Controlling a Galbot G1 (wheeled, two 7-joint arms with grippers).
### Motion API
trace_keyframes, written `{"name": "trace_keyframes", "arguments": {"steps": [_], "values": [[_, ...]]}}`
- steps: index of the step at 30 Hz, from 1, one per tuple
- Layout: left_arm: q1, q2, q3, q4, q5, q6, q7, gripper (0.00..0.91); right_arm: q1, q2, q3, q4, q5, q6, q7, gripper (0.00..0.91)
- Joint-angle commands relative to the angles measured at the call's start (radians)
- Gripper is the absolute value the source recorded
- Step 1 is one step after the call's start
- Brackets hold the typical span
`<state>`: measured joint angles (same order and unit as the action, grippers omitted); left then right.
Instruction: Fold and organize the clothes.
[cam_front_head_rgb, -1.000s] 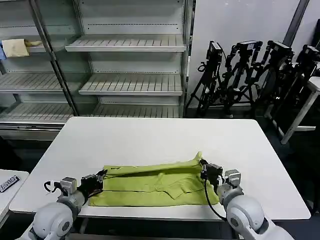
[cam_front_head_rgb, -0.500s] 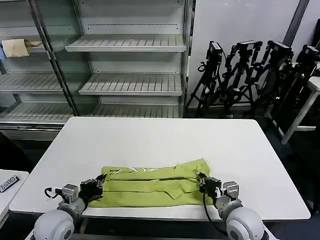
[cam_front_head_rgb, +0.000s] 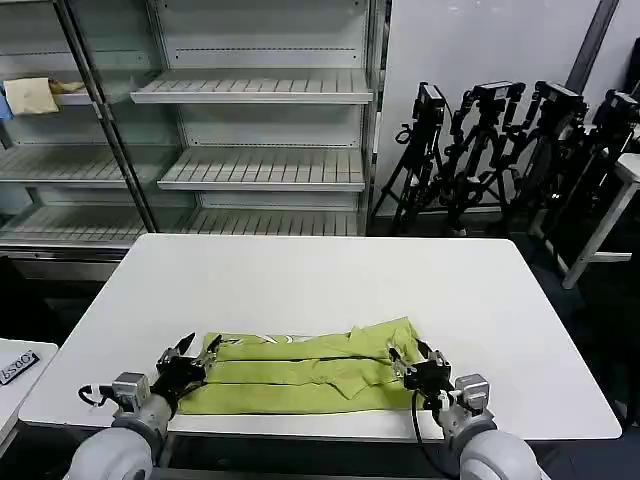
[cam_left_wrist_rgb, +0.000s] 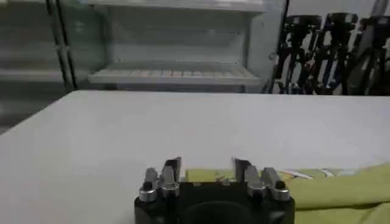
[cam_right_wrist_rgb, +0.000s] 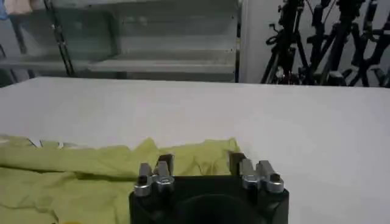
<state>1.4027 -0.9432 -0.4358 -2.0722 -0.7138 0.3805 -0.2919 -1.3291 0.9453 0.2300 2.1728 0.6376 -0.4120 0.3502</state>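
The lime yellow-green T-shirt (cam_front_head_rgb: 300, 368) lies folded into a long flat band near the front edge of the white table (cam_front_head_rgb: 320, 280). My left gripper (cam_front_head_rgb: 188, 353) stands open at the band's left end, with nothing between its fingers. My right gripper (cam_front_head_rgb: 412, 360) is open at the band's right end, just off the raised corner of fabric. From the left wrist camera the shirt's edge (cam_left_wrist_rgb: 317, 189) lies just beyond the open left gripper (cam_left_wrist_rgb: 207, 164). The right wrist camera shows rumpled fabric (cam_right_wrist_rgb: 122, 164) beyond the open right gripper (cam_right_wrist_rgb: 198, 161).
Metal shelving (cam_front_head_rgb: 250, 120) stands behind the table, with a small pale yellow cloth (cam_front_head_rgb: 30, 95) on an upper left shelf. Black tripods (cam_front_head_rgb: 500, 150) line the back right wall. A second white surface (cam_front_head_rgb: 15, 370) sits at the left edge.
Both grippers have let go of the shirt's ends and opened, staying nearly in place. The right corner is still rumpled, and the shirt now lies as a folded band.
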Motion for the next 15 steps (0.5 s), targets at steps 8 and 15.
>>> {"name": "trace_keyframes", "arguments": {"steps": [8, 15], "values": [[0.051, -0.149, 0.084, 0.031, -0.013, -0.056, -0.104, 0.907, -0.099, 0.0, 0.03, 0.049, -0.043, 0.05, 0.006, 0.907], [0.031, -0.155, 0.085, 0.076, -0.019, -0.094, -0.1, 0.03, -0.109, 0.0, 0.032, 0.052, -0.043, 0.056, 0.009, 0.907]]}}
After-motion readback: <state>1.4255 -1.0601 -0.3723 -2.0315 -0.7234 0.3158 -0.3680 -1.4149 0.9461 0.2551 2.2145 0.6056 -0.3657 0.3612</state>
